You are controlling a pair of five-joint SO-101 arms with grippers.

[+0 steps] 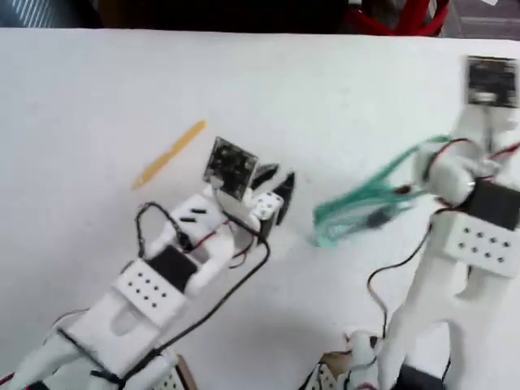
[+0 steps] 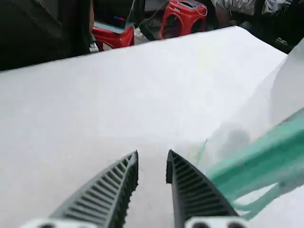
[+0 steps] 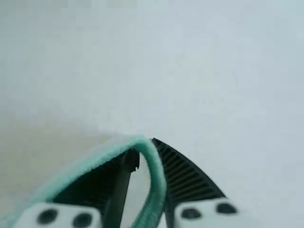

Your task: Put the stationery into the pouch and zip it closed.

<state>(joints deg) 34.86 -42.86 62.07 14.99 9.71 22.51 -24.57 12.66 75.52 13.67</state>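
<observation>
- Currently the pencil [image 1: 171, 153] lies bare on the table [image 1: 97, 81], left of centre in the high view. It is the one piece of stationery I can see, and it is not in the pouch.
- Pencil's long axis runs on a diagonal, lower left to upper right of the frame.
- Left gripper [image 1: 275, 180] sits at frame centre, tips aimed up and right. The pencil is off to its left, beside the wrist rather than ahead of the jaws, near but apart.
- Left jaws are parted a little with nothing between them; the left wrist view shows the gap at the left gripper's tips [image 2: 152, 164] over bare table.
- Pouch [image 1: 361, 201], green mesh, stretches from just right of the left gripper toward the right arm at the frame's right edge. In the left wrist view it crosses beside one jaw [image 2: 256, 166]; whether it touches I cannot tell.
- Right gripper [image 3: 145, 152] is clamped on the pouch's green rim [image 3: 152, 166], which loops up between its jaws.
- Judgement: the left arm is much the nearer to the pencil and has free jaws, so the pick falls to it. It would need to swing left and turn its jaws across the pencil's diagonal.
- Judgement: the task is early, with the pencil loose and zipping not yet begun.
</observation>
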